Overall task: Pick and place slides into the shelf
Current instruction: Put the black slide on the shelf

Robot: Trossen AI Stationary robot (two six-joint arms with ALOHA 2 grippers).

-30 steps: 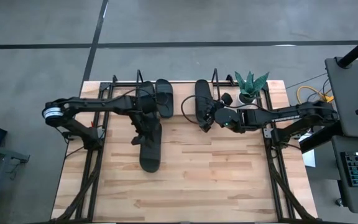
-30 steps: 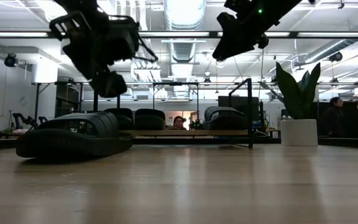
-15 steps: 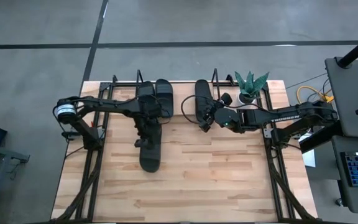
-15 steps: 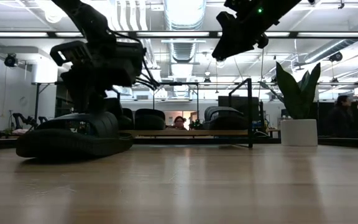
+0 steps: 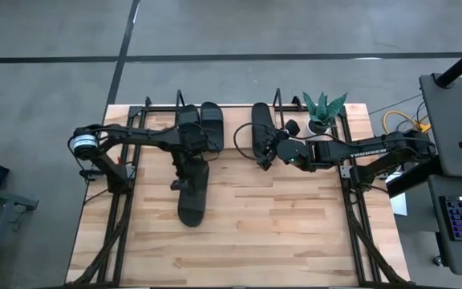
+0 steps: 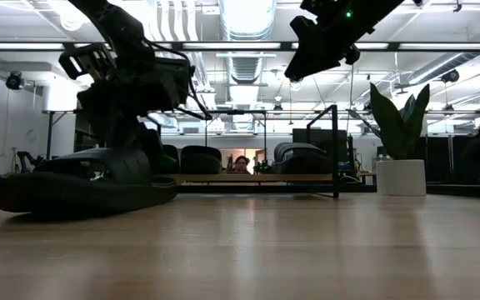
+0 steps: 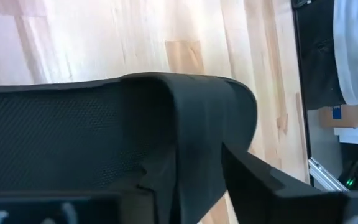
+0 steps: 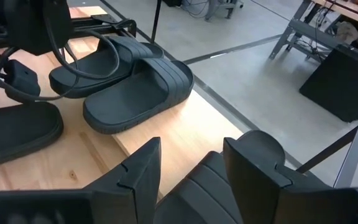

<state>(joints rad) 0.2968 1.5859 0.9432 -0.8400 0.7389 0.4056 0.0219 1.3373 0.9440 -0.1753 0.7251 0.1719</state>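
Tabletop [image 5: 279,217], slide [image 5: 192,197] under left tool [image 5: 184,164]

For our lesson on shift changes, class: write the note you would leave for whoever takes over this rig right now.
Left tool: closing on the strap of the matte black slide sandal lying on the wooden tabletop.
Right tool: open, hovering over the lone black slide at the right end of the low wooden-board, wire-framed shelf.
Done: three slides shelved, counting the black pair at the left end.
Left: probably place the tabletop sandal in the gap between them.
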